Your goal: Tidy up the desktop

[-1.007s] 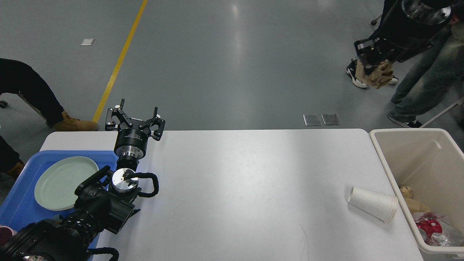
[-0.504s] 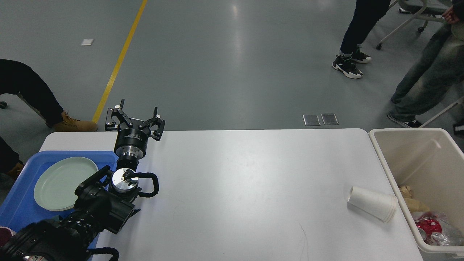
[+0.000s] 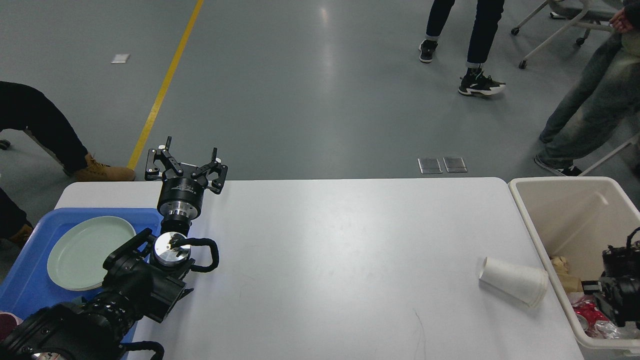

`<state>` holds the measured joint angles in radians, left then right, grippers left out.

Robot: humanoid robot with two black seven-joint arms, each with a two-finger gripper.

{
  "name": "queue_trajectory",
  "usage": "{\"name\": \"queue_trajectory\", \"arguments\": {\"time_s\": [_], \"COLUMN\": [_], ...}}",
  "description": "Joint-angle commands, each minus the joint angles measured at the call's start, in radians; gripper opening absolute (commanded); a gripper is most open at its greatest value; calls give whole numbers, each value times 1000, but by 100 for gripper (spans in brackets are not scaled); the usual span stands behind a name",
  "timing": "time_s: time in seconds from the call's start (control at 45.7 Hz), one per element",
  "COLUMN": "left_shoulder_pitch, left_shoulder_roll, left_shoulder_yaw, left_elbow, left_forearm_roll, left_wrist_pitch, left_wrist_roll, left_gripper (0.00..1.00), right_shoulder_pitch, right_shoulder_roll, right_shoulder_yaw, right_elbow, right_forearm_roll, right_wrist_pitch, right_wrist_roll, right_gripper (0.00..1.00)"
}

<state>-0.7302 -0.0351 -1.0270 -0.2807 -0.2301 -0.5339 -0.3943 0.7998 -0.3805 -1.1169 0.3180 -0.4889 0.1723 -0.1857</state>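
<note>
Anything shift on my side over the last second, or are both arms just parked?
The right arm has come into view at the right edge, over the beige bin; a second ago it was out of frame. Its gripper cannot be made out. Nothing was grasped or released. The left gripper stays open and still by the blue tray; the paper cups lie where they were on the desktop.

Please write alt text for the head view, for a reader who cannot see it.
A white desktop holds a stack of paper cups lying on its side near a beige bin with trash. The left gripper is open and empty beside a blue tray holding a green plate.
</note>
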Motion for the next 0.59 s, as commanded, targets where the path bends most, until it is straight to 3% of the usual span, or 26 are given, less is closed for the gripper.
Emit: {"name": "queue_trajectory", "arguments": {"time_s": [0.0, 0.285, 0.416, 0.569], "left_shoulder_pitch": [0, 0, 0, 0], "left_shoulder_roll": [0, 0, 0, 0], "left_shoulder_yaw": [1, 1, 1, -1], "left_elbow": [0, 0, -2, 0], "left_forearm_roll": [0, 0, 0, 0], "left_wrist_pitch": [0, 0, 0, 0], "left_wrist_roll": [0, 0, 0, 0], "left_gripper": [97, 97, 97, 97], "right_shoulder_pitch": [-33, -67, -83, -90], "right_shoulder_roll": [14, 28, 22, 12], "right_shoulder_yaw": [8, 61, 124, 160], "right_elbow": [-13, -16, -34, -34], "right_forearm_roll": [1, 4, 19, 23], "right_wrist_pitch": [-4, -14, -109, -126], "right_wrist_roll": [0, 0, 2, 2], "right_gripper": [0, 1, 62, 94]}}
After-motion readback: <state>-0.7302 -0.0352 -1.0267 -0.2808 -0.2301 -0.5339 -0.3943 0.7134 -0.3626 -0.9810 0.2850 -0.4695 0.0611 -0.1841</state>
